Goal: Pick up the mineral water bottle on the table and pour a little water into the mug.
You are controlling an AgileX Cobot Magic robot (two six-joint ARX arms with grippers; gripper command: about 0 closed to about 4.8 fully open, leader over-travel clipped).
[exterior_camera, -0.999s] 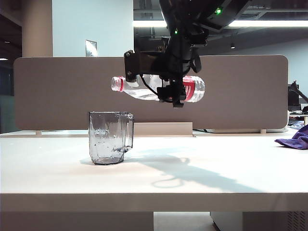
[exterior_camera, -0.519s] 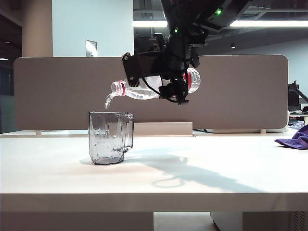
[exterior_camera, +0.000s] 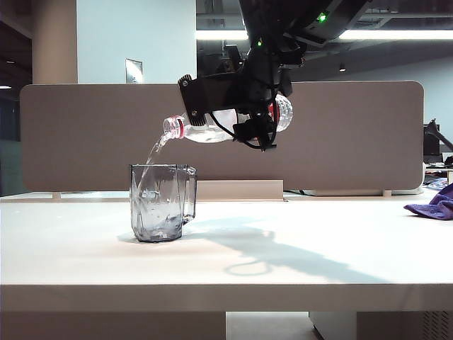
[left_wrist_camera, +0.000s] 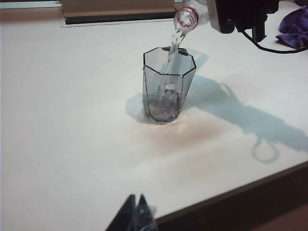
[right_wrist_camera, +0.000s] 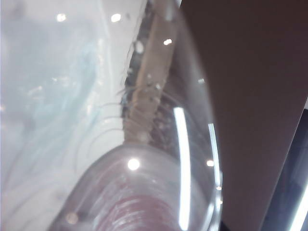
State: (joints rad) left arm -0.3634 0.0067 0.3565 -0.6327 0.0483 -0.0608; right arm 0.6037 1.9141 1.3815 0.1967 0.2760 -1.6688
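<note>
The mineral water bottle (exterior_camera: 212, 132) hangs tilted above the table (exterior_camera: 297, 248), mouth (exterior_camera: 172, 127) lowest, with my right gripper (exterior_camera: 258, 124) holding its labelled body. A thin stream of water falls from the mouth into the mug (exterior_camera: 161, 202) standing below it. In the left wrist view the bottle's red-ringed mouth (left_wrist_camera: 186, 17) sits just over the mug (left_wrist_camera: 168, 84), and water shows in the mug's bottom. The bottle (right_wrist_camera: 144, 192) fills the right wrist view, hiding the fingers. My left gripper (left_wrist_camera: 136, 204) hovers shut and empty near the table's front edge, far from the mug.
A purple cloth (exterior_camera: 433, 204) lies at the table's right end, also seen in the left wrist view (left_wrist_camera: 294, 26). A grey partition (exterior_camera: 85, 142) stands along the table's back edge. The dark front edge (left_wrist_camera: 269, 187) runs close to my left gripper.
The bottle went from lying level to tipping mouth-down over the mug. Water began to run out and now streams into the mug. The left gripper has not moved.
</note>
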